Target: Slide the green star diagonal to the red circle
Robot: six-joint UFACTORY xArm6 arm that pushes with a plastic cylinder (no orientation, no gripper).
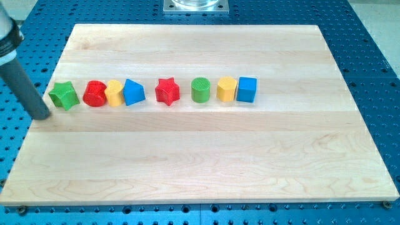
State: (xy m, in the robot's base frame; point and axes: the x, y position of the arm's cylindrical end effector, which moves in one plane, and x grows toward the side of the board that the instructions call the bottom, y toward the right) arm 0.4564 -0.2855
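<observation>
Camera view shows the wooden worktop (pixel 200 162) with eight blocks in one row across its far half. The green star (pixel 64 95) is at the left end of this row, near the left edge of the board, and the red circle (pixel 95 94) stands just beside it on the right, maybe touching. After them come a yellow block (pixel 114 93), a blue triangle (pixel 133 92), a red star (pixel 167 91), a green cylinder (pixel 200 90), a second yellow block (pixel 226 90) and a blue cube (pixel 247 89). Our arm has no fingers at all, so there is nothing to spread or to press together; it ends in a dark rod, and my tip (pixel 42 115) rests at the left edge of the board, just beside the green star, on its left and a little nearer to us. We judge the star to be light, stiff and not fragile, so it will slide easily on the smooth wood. It cannot be taken hold of, only pushed, and because of its points it may turn if we press on one arm of it; we think it is better to press in line with its middle. The red circle is so close that a push toward the right could move it too. There are no containers here.
</observation>
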